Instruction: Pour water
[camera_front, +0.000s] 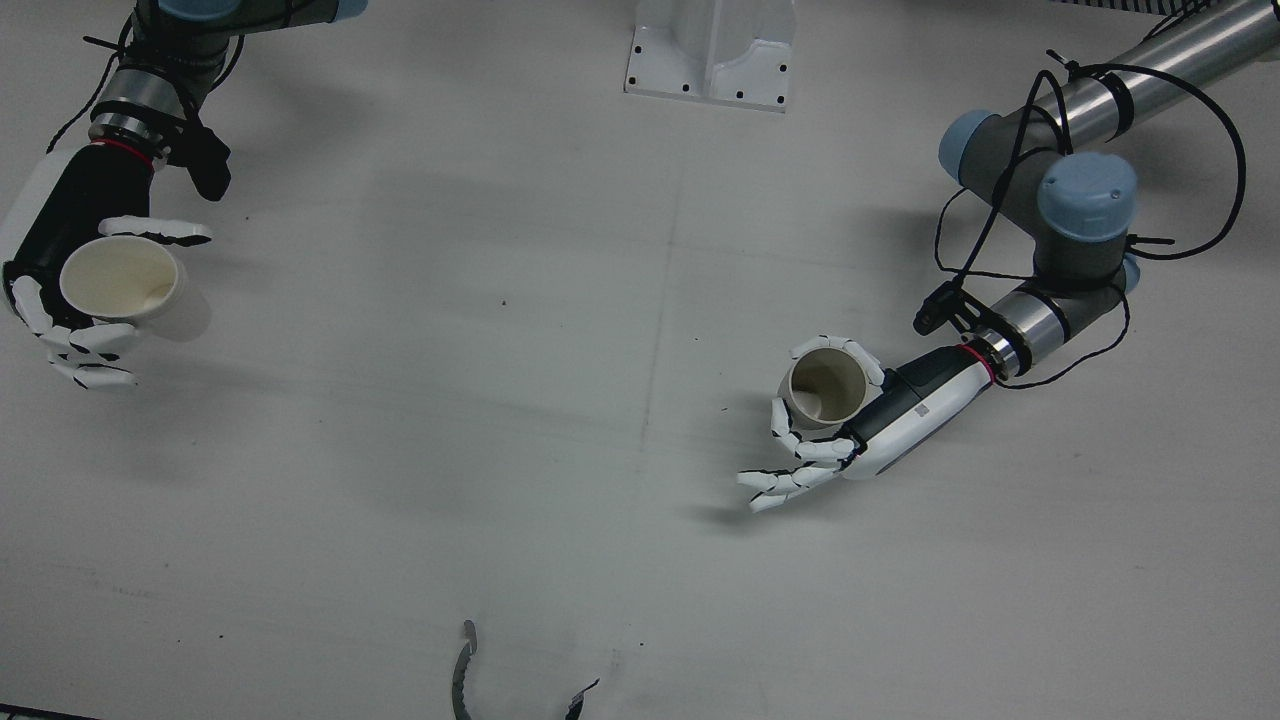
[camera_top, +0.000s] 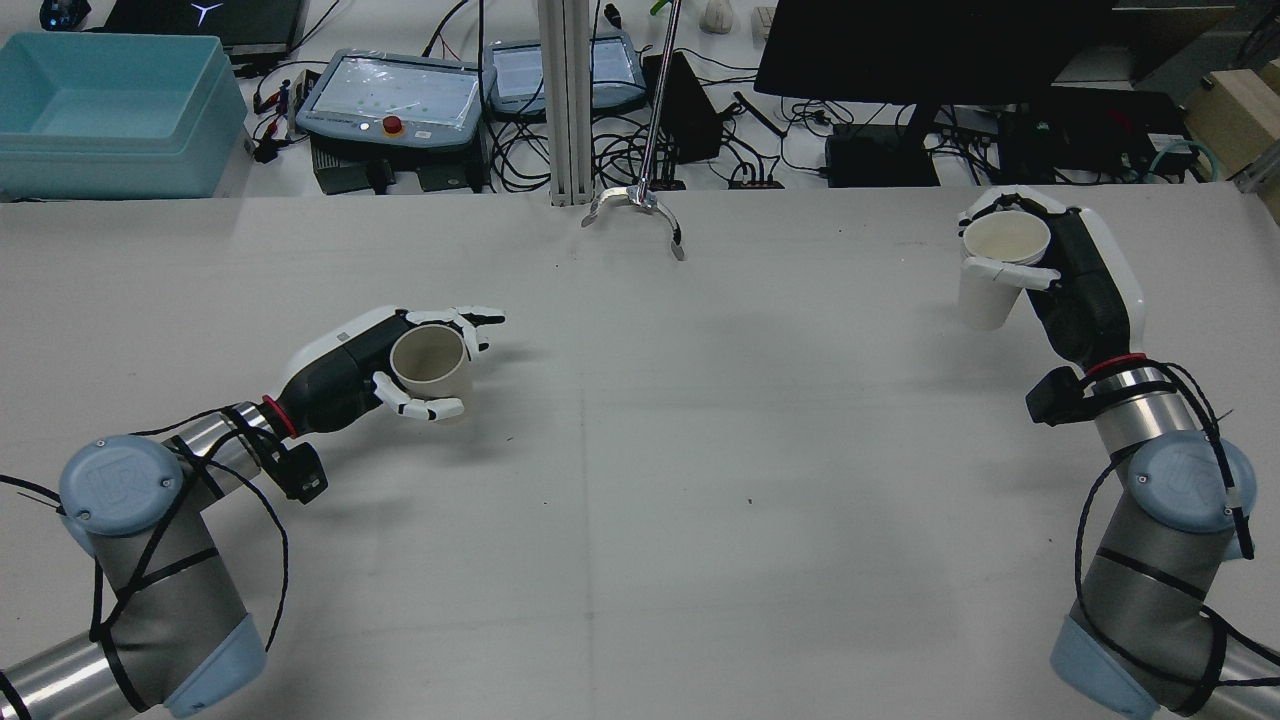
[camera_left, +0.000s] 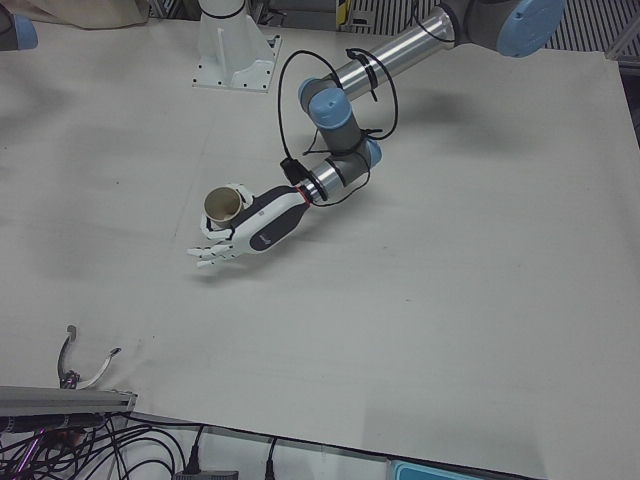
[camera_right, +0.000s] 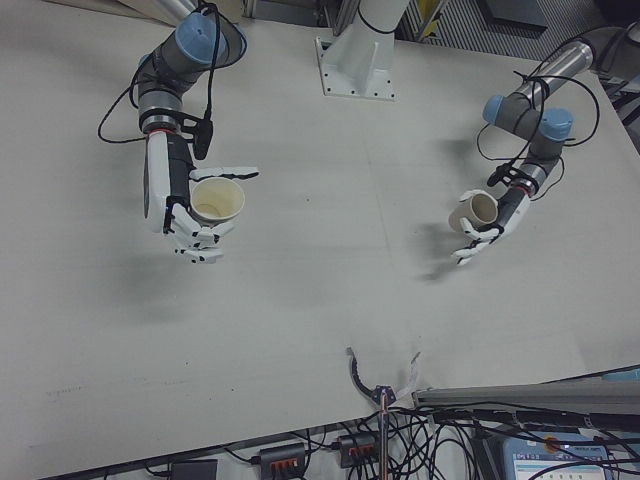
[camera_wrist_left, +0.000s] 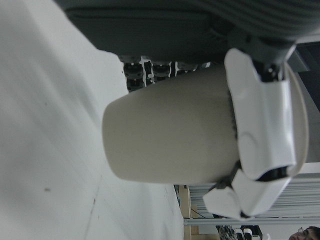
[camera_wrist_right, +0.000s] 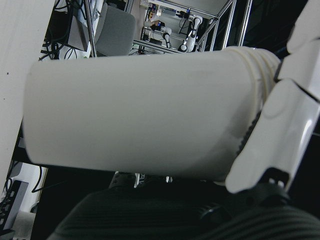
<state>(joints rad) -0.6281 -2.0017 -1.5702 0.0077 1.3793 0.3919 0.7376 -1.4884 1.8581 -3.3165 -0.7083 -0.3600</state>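
Observation:
My left hand (camera_front: 885, 418) is shut on a beige paper cup (camera_front: 824, 386), held upright and open-topped, with some fingers spread beyond it. They also show in the rear view (camera_top: 345, 372), cup (camera_top: 432, 364), and in the left-front view (camera_left: 262, 224), cup (camera_left: 224, 204). My right hand (camera_front: 72, 240) is shut on a white paper cup (camera_front: 122, 278), upright and raised above the table near its side edge; rear view hand (camera_top: 1088, 285), cup (camera_top: 1000, 258). The wrist views show the beige cup (camera_wrist_left: 170, 135) and the white cup (camera_wrist_right: 135, 125) close up. The two cups are far apart.
A white pedestal base (camera_front: 710, 55) stands at the robot's side of the table. A metal claw-like fixture (camera_front: 463, 680) juts in at the operators' edge, also in the rear view (camera_top: 635, 203). A teal bin (camera_top: 110, 110), pendants and cables lie beyond the table.

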